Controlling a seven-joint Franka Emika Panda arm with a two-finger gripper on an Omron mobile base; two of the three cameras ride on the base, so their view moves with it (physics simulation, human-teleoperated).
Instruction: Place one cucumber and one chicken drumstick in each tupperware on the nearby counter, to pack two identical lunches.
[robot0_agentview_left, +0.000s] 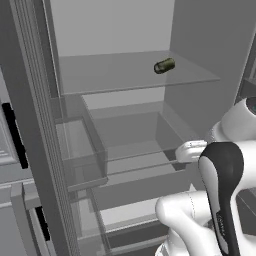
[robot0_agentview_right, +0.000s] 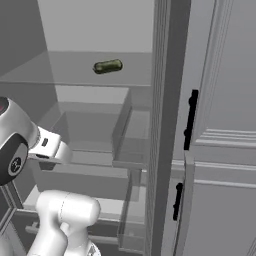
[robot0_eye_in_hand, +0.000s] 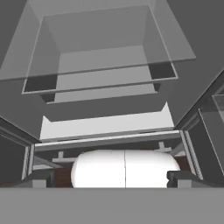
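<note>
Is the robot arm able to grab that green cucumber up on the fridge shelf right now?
Probably yes, but not in one go. The cucumber lies alone on an open glass shelf with nothing in front of it. The gripper points low into the fridge, so the arm must lift first.

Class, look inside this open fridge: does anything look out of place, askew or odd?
Little stands out. One short dark green cucumber lies on its side, alone on the upper clear glass shelf, nothing else near it. The clear drawers below sit straight. Nothing looks spilled or damaged.
</note>
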